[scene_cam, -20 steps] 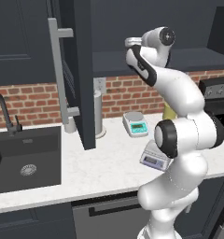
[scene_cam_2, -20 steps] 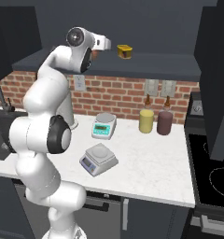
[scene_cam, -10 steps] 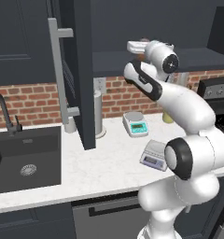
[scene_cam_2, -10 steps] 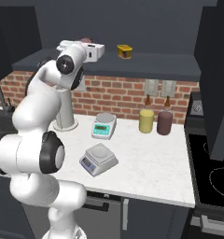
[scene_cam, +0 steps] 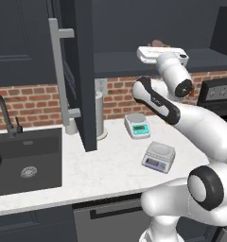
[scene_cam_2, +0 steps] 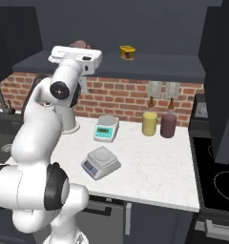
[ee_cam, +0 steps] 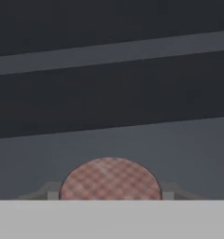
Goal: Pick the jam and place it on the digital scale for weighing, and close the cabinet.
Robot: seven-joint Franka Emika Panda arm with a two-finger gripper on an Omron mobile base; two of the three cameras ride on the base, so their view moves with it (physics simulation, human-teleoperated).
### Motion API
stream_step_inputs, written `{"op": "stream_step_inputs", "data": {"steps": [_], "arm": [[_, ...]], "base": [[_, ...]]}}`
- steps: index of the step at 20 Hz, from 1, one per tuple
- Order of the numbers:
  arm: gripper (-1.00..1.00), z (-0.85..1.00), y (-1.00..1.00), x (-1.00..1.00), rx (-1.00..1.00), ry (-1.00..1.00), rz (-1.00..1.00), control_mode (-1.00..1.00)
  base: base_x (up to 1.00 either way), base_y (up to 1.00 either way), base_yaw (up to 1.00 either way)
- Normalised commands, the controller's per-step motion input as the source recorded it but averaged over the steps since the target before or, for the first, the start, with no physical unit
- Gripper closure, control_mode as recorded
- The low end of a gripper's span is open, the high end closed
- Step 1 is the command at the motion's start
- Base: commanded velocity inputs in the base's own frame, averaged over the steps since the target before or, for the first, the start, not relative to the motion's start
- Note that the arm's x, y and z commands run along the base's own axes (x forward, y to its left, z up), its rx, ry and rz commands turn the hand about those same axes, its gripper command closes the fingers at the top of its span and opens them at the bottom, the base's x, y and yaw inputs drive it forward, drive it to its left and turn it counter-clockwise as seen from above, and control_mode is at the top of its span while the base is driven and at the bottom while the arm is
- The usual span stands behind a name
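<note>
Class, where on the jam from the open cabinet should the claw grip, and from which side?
Take the jam by its round side wall, below the lid, coming level through the front of the open cabinet. It is held upright off the shelf, narrow enough for the claw, whose fingers flank it.

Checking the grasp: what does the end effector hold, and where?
The small orange-brown jam jar, clamped between the end effector's fingers on its sides, in the air in front of the cabinet shelf.
</note>
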Motion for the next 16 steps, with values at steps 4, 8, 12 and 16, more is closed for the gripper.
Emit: {"op": "stream_step_inputs", "data": {"steps": [4, 8, 12, 16], "arm": [[1.00, 0.67, -0.11, -1.00, 0.00, 0.01, -0.03, -1.00], [1.00, 0.70, -0.08, -1.00, -0.02, 0.17, -0.06, -1.00], [1.00, 0.23, -0.16, -0.92, -0.05, 0.42, -0.02, -1.00], [1.00, -0.17, -0.30, -0.77, -0.09, 0.43, 0.00, -1.00]], "base": [[0.00, 0.00, 0.00], [0.00, 0.00, 0.00], [0.00, 0.00, 0.00], [0.00, 0.00, 0.00]]}}
